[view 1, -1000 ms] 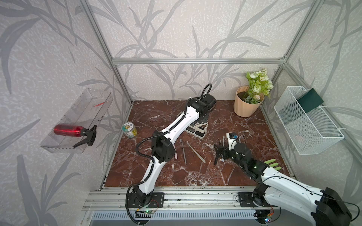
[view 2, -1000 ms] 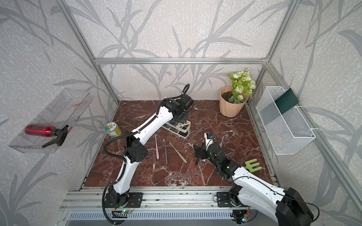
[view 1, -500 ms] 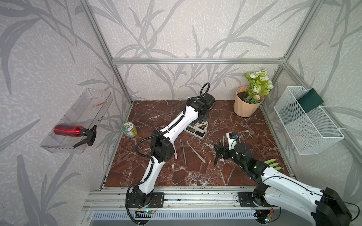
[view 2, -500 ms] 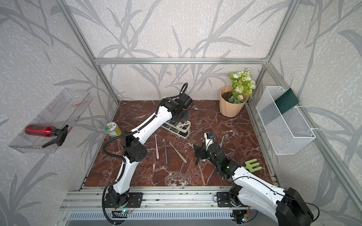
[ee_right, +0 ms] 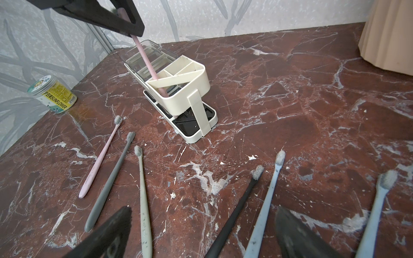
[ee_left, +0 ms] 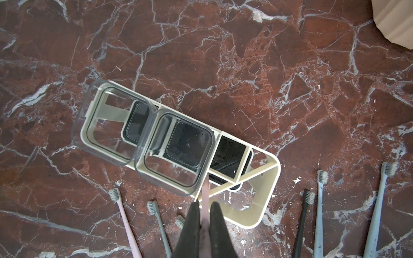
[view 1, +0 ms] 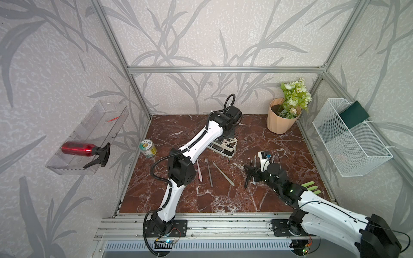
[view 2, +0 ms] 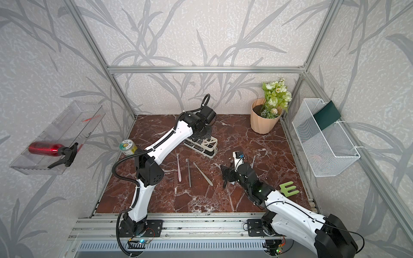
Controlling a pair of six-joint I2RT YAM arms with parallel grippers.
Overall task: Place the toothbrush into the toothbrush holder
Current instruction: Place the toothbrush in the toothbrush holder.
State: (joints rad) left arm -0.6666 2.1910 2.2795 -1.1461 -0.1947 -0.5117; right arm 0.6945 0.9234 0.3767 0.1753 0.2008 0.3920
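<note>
My left gripper (ee_left: 204, 204) is shut on a pink toothbrush (ee_left: 205, 189) and holds it upright over the cream-white toothbrush holder (ee_left: 268, 178). In the right wrist view this toothbrush (ee_right: 145, 58) slants down from the left fingers (ee_right: 100, 15), and its lower end sits inside the slotted divider section of the holder (ee_right: 196, 76). Both top views show the holder (view 1: 225, 145) (view 2: 206, 145) under the left wrist. My right gripper (view 1: 249, 176) (ee_right: 203, 212) hangs open low over the floor, with nothing between its fingers.
Three loose toothbrushes lie in front of the holder: pink (view 1: 199, 169), grey (view 1: 209, 172) and pale green (view 1: 223, 174). A black one (ee_right: 237, 212) and two blue ones (ee_right: 266, 207) lie by the right gripper. Around stand a can (view 1: 148, 148), peach flower pot (view 1: 280, 120), mesh basket (view 1: 348, 138) and green letter E (view 2: 289, 188).
The left wrist has shifted slightly to the left above the holder, still gripping the pink toothbrush. The right arm has not moved.
</note>
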